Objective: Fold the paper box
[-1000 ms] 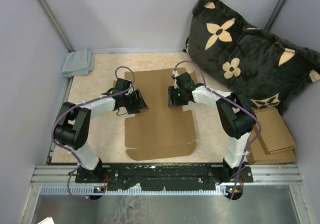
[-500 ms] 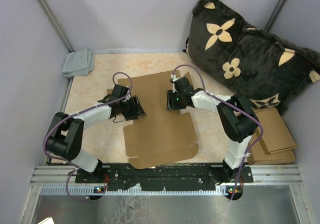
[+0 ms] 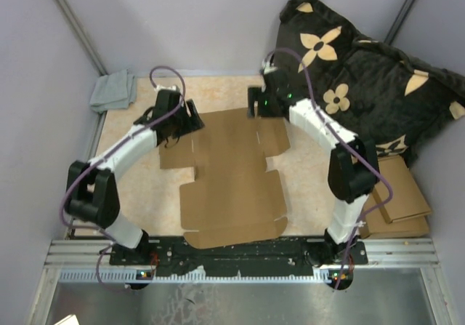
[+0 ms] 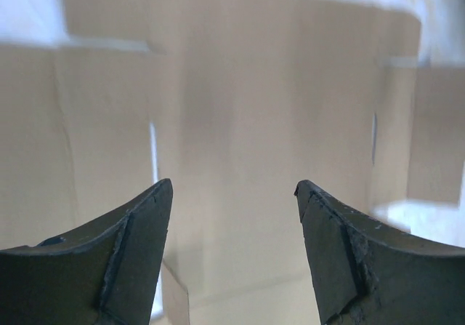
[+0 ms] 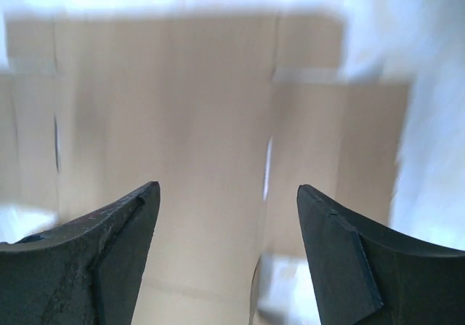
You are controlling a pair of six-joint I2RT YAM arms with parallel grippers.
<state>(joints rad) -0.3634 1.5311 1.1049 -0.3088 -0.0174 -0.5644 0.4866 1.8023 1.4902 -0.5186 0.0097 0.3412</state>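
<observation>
The paper box [image 3: 229, 179] lies flat and unfolded on the table, a brown die-cut sheet with side flaps and slits. My left gripper [image 3: 190, 118] hovers open over its far left corner. My right gripper [image 3: 256, 105] hovers open over its far right corner. In the left wrist view the sheet [image 4: 254, 107] fills the frame between and beyond the open gripper [image 4: 234, 187], with nothing held. In the right wrist view the sheet [image 5: 182, 107] lies below the open, empty gripper [image 5: 227, 188].
A grey cloth [image 3: 114, 90] lies at the far left corner. A black cushion with tan flowers [image 3: 363, 78] leans at the far right. A pile of brown cardboard pieces [image 3: 396, 198] lies at the right edge. Grey walls enclose the table.
Both grippers have moved away from the sheet's middle to its far edge, spreading apart. The far part of the sheet now lies flat and mostly exposed.
</observation>
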